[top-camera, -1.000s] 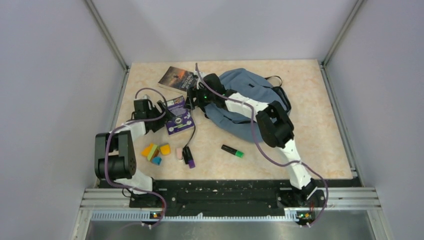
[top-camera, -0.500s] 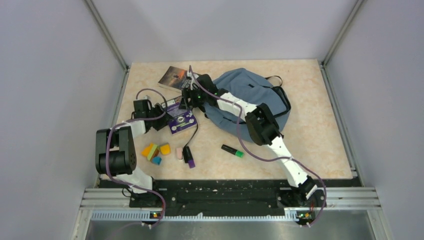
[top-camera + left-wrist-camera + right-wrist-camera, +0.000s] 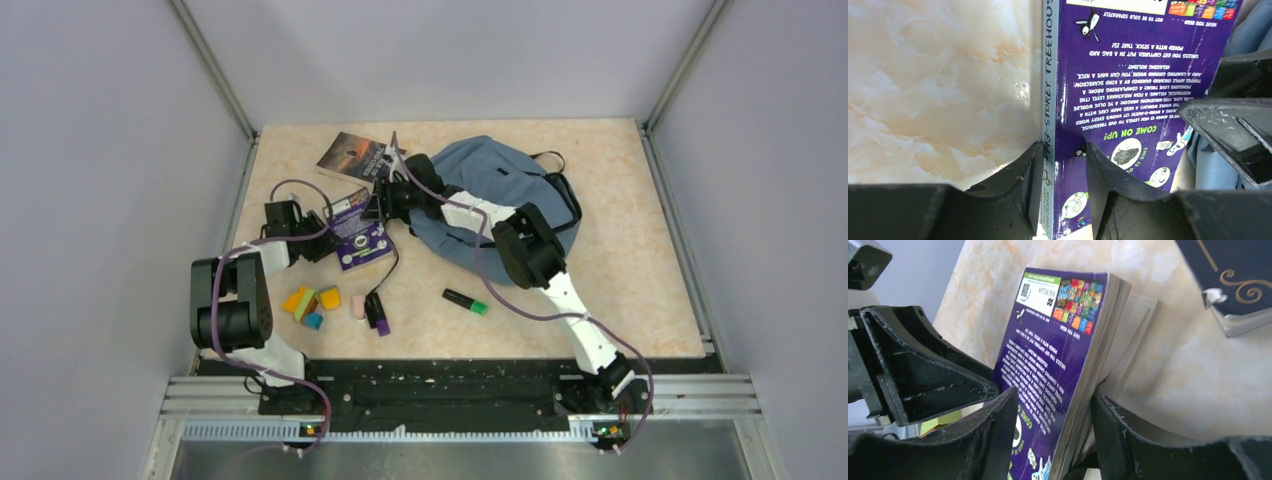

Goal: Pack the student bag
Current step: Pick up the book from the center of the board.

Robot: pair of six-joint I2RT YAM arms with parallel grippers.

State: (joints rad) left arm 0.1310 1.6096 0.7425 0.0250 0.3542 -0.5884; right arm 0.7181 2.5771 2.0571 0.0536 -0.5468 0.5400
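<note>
Purple book sat pinched spine-side in the left gripper; right gripper straddled its pages, clamp unclear. Even squeeze first, then student bag.

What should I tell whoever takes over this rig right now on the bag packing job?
Left gripper: closed on the purple book at its spine.
Right gripper: straddles the same book's page edge; grip unclear.
The book lies nearly flat, just left of the blue bag.
Done: nothing seen packed.
Left to pack: this book, the dark book behind it, the green highlighter, purple marker and coloured blocks, loose on the table.
</note>
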